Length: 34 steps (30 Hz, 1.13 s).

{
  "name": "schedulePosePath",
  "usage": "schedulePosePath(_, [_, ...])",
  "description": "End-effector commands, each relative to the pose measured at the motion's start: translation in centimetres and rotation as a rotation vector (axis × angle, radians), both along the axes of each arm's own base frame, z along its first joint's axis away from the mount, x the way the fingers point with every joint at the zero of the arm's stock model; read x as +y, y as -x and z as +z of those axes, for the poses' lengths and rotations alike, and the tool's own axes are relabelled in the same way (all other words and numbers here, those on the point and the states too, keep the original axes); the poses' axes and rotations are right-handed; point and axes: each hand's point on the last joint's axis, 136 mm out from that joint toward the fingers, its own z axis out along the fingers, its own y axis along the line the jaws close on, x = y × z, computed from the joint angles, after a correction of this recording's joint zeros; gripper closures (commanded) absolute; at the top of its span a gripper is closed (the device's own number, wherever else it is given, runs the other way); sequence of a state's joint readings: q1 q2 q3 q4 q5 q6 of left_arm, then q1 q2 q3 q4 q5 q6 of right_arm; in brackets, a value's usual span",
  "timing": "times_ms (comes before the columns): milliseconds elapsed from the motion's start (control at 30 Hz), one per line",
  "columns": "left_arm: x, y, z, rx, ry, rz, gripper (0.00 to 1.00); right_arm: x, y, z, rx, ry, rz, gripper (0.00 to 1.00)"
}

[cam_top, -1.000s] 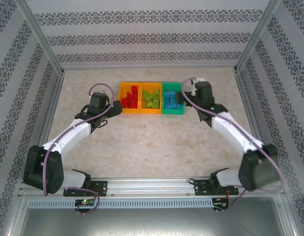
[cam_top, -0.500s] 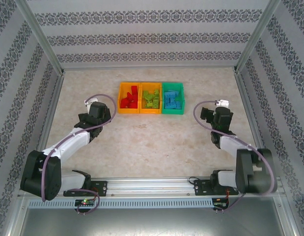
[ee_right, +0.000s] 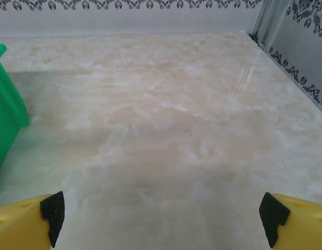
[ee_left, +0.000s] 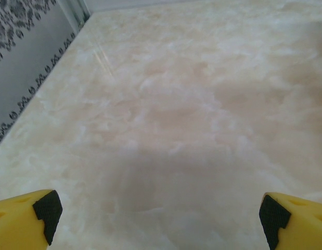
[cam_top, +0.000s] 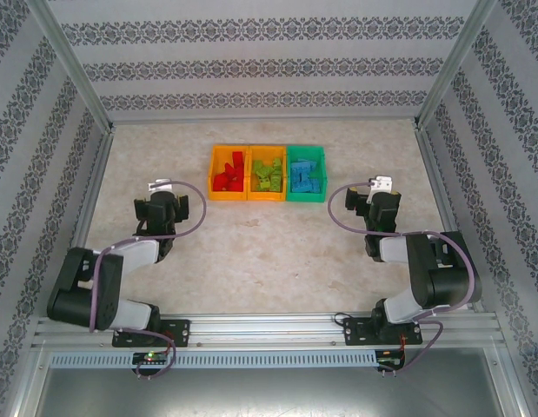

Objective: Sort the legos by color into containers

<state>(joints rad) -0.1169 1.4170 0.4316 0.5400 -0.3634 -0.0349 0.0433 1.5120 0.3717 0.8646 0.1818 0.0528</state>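
Three joined containers stand in a row at the far middle of the table. The left orange bin (cam_top: 228, 197) holds red legos (cam_top: 228, 176), the middle orange bin (cam_top: 268, 198) holds lime green legos (cam_top: 268, 174), and the green bin (cam_top: 306, 198) holds light blue legos (cam_top: 303, 178). My left gripper (cam_top: 169, 204) (ee_left: 159, 219) is drawn back, left of and nearer than the bins, open over bare table. My right gripper (cam_top: 375, 201) (ee_right: 162, 216) is open too, right of the bins and nearer to me. A corner of the green bin (ee_right: 4, 104) sits at the left edge of the right wrist view.
The marble-pattern table (cam_top: 269, 252) is fenced by patterned walls with metal posts (cam_top: 95, 187) (cam_top: 429, 174). Both arms are folded back close to their bases, with cables looping above the wrists.
Both arms have pulled back from the bins toward their bases. The right gripper left the green bin's side and the left gripper left the red bin's side. Both stayed open.
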Motion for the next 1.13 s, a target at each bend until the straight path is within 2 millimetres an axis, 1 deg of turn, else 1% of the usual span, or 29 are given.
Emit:
schedulePosePath(0, [-1.4, -2.2, 1.7, -0.147, 0.042, -0.124, 0.00, 0.3, -0.5, 1.2, -0.050, 0.002, 0.020, 0.02])
schedulePosePath(67, [-1.8, -2.3, 1.1, -0.145, 0.050, -0.158, 0.01, 0.3, -0.5, 1.3, -0.050, 0.000, 0.021, 0.02])
schedulePosePath(133, [-2.1, -2.0, 1.1, -0.162, 0.061, -0.183, 0.01, 0.3, -0.5, 1.3, -0.051, 0.001, 0.020, 0.02])
schedulePosePath(200, [-2.2, -1.7, 0.0, -0.173, 0.072, -0.199, 0.00, 0.3, -0.5, 1.4, -0.053, 0.001, 0.020, 0.02])
schedulePosePath(233, [-2.2, -2.1, 0.5, -0.207, 0.068, -0.200, 0.01, 0.3, -0.5, 1.4, -0.053, 0.001, 0.020, 0.02])
schedulePosePath(300, [-2.8, -2.2, -0.1, -0.138, 0.085, -0.239, 0.00, 0.3, -0.5, 1.4, -0.053, 0.000, 0.020, 0.02])
schedulePosePath(333, [-2.8, -2.4, 0.0, -0.154, 0.082, -0.247, 0.00, 0.3, -0.5, 1.4, -0.053, 0.002, 0.021, 0.02])
schedulePosePath(400, [-2.7, -2.5, -0.2, -0.129, 0.093, -0.240, 0.00, 0.3, -0.5, 1.4, -0.053, 0.000, 0.020, 0.02])
schedulePosePath(500, [-1.5, -2.8, -0.3, -0.124, 0.124, -0.191, 0.00, 0.3, -0.5, 1.4, -0.053, 0.001, 0.021, 0.02])
schedulePosePath(1100, [-1.5, -2.8, -0.4, -0.119, 0.127, -0.192, 0.00, 0.6, -0.5, 1.2, -0.047, -0.002, 0.041, 0.02])
